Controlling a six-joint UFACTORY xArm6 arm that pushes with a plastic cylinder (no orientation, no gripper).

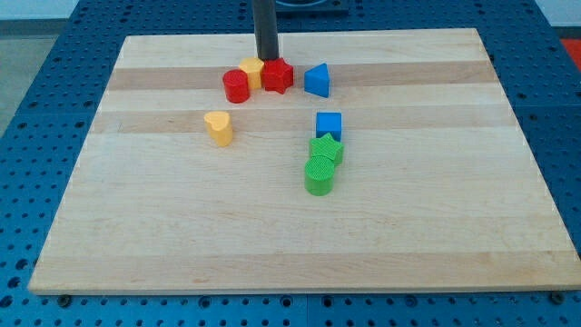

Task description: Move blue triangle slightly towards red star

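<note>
The blue triangle (317,80) sits near the view's top, just right of the red star (278,75), with a small gap between them. My tip (267,59) is at the top edge of the red star, between it and a yellow block (253,71). The tip is left of the blue triangle and apart from it.
A red cylinder (236,86) touches the yellow block's lower left. A yellow heart (218,127) lies alone further down. A blue cube (329,124), green star (326,148) and green cylinder (320,174) form a column below the triangle. The wooden board (427,200) rests on a blue pegboard.
</note>
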